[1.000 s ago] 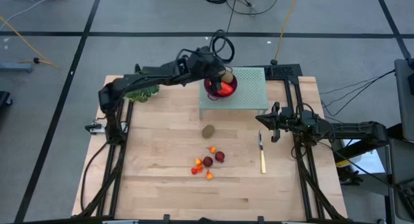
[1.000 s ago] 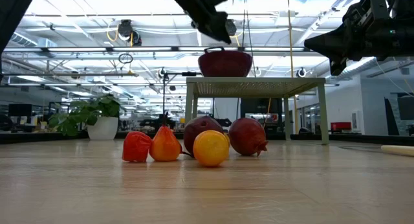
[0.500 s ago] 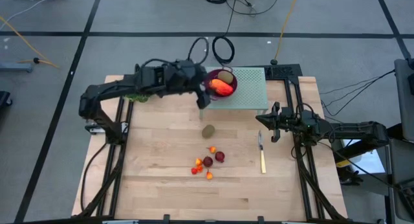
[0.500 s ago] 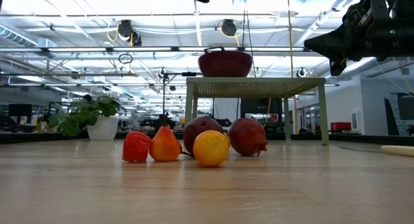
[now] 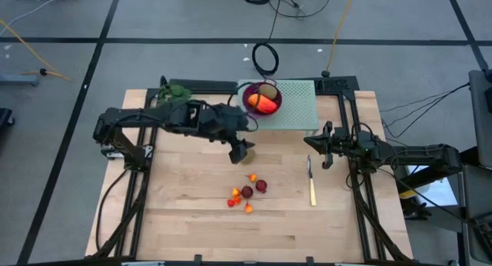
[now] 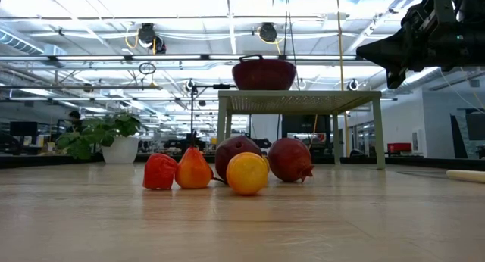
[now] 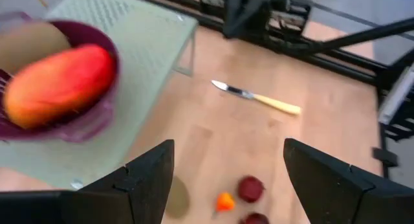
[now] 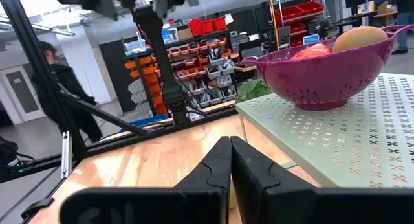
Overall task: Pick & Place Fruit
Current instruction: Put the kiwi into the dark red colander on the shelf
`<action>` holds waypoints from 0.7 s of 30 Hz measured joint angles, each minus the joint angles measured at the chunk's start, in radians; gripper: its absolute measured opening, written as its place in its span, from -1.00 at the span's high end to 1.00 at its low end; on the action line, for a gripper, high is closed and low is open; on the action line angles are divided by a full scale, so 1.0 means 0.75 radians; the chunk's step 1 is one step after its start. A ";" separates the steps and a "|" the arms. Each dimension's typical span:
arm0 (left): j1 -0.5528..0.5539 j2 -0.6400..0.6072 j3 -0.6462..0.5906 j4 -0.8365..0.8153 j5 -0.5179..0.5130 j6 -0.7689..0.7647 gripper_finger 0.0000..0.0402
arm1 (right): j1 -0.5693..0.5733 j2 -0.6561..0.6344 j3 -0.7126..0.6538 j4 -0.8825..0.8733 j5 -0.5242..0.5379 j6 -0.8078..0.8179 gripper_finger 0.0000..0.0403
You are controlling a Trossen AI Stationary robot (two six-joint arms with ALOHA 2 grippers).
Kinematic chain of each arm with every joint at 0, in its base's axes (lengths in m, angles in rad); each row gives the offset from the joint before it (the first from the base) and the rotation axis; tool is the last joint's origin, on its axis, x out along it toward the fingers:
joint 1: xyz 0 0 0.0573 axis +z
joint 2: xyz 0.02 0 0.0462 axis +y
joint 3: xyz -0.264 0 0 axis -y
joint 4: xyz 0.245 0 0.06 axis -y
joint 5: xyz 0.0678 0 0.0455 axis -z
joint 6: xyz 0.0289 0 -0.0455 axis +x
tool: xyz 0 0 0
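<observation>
Left claw (image 5: pixel 241 151) spread wide, empty, mid-frame over the kiwi on the bench (image 5: pixel 192 220). Orange-red fruit (image 5: pixel 264 104) and second kiwi (image 5: pixel 268 90) in purple colander (image 5: pixel 250 95), upper centre. Small fruits (image 5: pixel 246 193) lower centre. Right claw (image 5: pixel 312 144) pinched closed, right.

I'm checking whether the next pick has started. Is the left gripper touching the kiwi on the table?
No. In the high view the left gripper covers the kiwi's spot. In the left wrist view the kiwi lies between open fingers, but they are well above it.
</observation>
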State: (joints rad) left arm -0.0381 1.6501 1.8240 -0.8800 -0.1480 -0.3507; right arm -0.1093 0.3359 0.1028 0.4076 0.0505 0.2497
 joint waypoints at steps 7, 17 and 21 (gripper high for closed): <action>-0.065 0.002 0.000 -0.013 0.017 -0.147 -0.44 | 0.000 0.000 0.000 -0.002 0.000 0.000 0.98; -0.145 0.002 0.000 -0.013 0.058 -0.442 -0.44 | 0.000 0.000 0.000 -0.002 0.000 0.000 0.98; -0.165 0.005 0.000 -0.011 0.056 -0.460 -0.44 | 0.000 0.000 0.000 -0.002 0.000 0.000 0.98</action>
State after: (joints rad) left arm -0.1615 1.6541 1.8239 -0.8885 -0.1064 -0.6957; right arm -0.1097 0.3361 0.1026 0.4065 0.0505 0.2497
